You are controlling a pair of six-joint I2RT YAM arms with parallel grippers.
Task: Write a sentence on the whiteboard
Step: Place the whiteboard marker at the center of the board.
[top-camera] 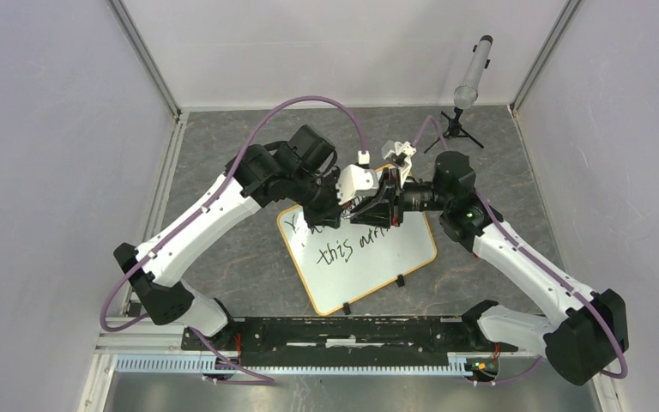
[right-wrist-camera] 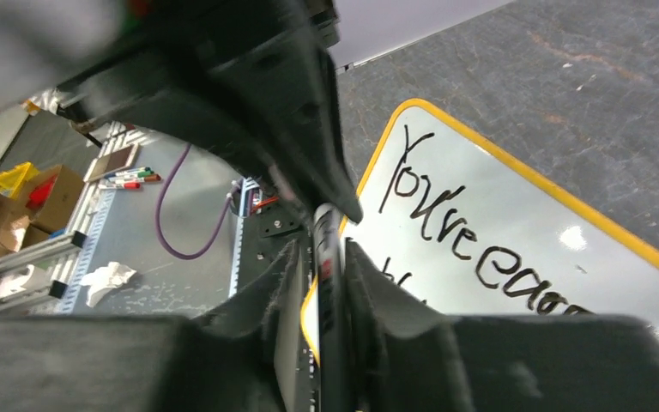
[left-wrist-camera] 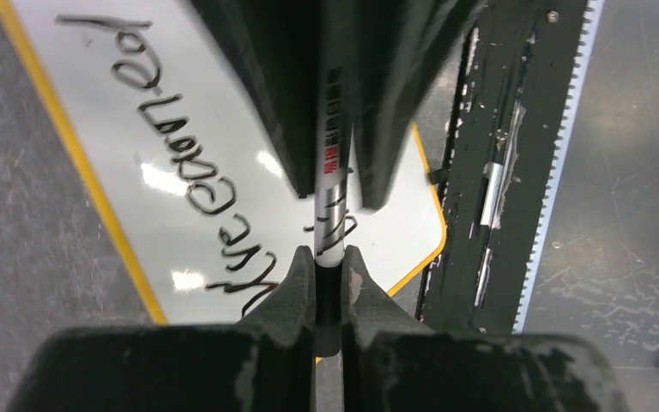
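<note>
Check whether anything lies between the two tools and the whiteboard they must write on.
Nothing visible blocks them. The left tool and right tool meet above the far end of the whiteboard, the left shut on one marker and the right letting go of it. Apart from that marker, no object shows between them and the board.

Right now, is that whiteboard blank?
No: the whiteboard carries black handwriting, running across it in two slanted lines in the top view.
</note>
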